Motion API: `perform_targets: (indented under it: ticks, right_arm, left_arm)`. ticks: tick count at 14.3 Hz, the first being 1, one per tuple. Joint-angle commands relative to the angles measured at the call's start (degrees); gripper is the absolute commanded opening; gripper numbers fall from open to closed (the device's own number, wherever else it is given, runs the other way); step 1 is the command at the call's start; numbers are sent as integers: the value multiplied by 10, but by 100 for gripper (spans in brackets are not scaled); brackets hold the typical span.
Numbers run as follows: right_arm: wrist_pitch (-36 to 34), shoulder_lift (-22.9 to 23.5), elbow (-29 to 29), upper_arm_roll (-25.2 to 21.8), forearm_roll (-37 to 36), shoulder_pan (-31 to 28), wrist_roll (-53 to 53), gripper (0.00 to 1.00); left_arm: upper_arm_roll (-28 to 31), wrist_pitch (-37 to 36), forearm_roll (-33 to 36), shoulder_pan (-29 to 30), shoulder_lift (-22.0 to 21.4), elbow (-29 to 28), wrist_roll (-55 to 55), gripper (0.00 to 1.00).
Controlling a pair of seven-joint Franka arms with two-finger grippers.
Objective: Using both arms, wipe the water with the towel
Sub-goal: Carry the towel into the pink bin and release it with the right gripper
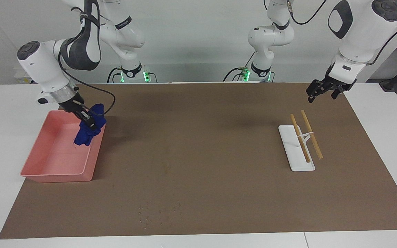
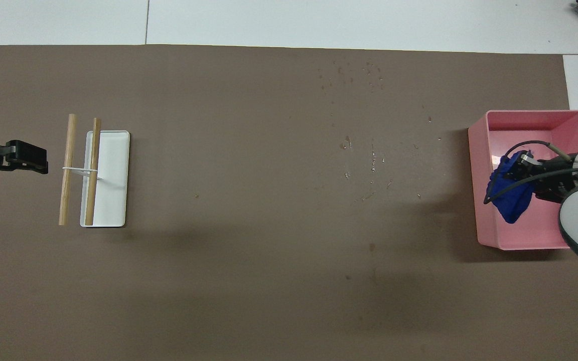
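My right gripper point(image 1: 90, 122) is shut on the deep blue towel point(image 1: 84, 136) and holds it hanging over the pink tray point(image 1: 57, 177), near the tray's edge nearest the middle of the mat. In the overhead view the towel point(image 2: 512, 205) bunches under that gripper point(image 2: 525, 168) inside the tray point(image 2: 535, 116). The water point(image 1: 166, 167) is a thin wet streak at mid-mat, with scattered droplets point(image 1: 146, 215) farther from the robots. The water also shows in the overhead view point(image 2: 372, 160). My left gripper point(image 1: 322, 92) is open and empty, raised over the mat at the left arm's end; it shows in the overhead view too point(image 2: 30, 160).
A white base with two wooden rods point(image 1: 307, 136) on a small stand sits on the brown mat toward the left arm's end, just under and farther out than my left gripper; it also shows in the overhead view point(image 2: 108, 178). The pink tray sits at the right arm's end.
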Motion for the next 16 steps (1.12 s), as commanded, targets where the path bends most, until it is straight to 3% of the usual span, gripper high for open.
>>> perform_targets:
  ticks: [1,5,7,10,12,13,16]
  right_arm:
    - [10,19,-2,9,-43,-52,-77,0]
    - [50,79,-10,9,-74,-84,-119,0]
    - [69,95,-18,9,-117,-87,-118,0]
    - [90,114,-35,9,-123,-87,-121,0]
    - [87,114,-35,10,-134,-87,-135,73]
    - [85,114,-33,10,-134,-87,-135,100]
    - [62,108,-18,12,-134,-81,-135,100]
  left_arm:
    - [7,-1,-9,-6,-1,6,3,100]
    - [5,0,-30,-13,-9,8,5,100]
    - [1,-8,-32,-16,-20,7,5,100]
    - [2,-15,-31,-26,-24,8,-2,100]
    - [4,-12,-31,-21,-24,12,-2,100]
    - [5,-17,-30,-21,-24,11,-2,100]
    - [4,-36,-30,-24,-32,8,-1,100]
